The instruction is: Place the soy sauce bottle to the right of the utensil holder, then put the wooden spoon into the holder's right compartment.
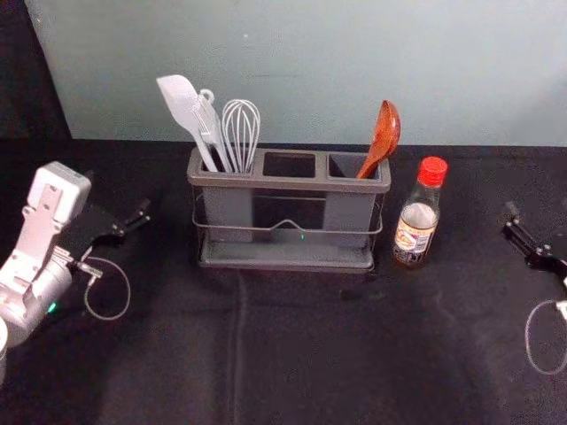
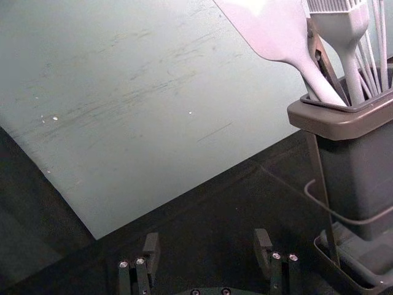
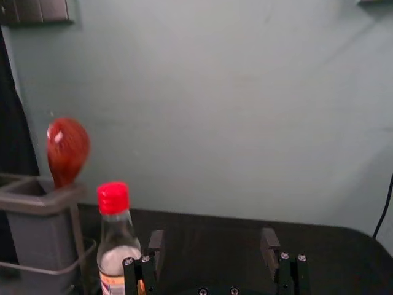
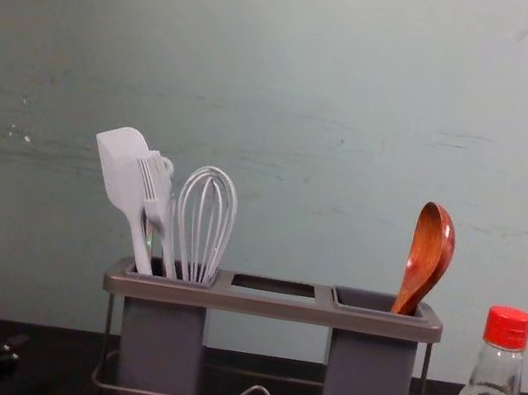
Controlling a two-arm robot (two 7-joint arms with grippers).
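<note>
The red-capped glass bottle [image 1: 416, 232] is flanked by grey plastic holder [image 1: 288, 184] and right tool [image 3: 212, 239], left tool [image 2: 207, 239] beyond, both tools spread wide, empty.

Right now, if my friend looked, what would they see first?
Probably the bottle's bright red cap, right of the grey holder. Next, the shiny wooden spoon poking up from the holder's right compartment, then the pale spatula and whisk in the left one. The left tool is open, left of the holder; the right tool is open, right of the bottle.
</note>
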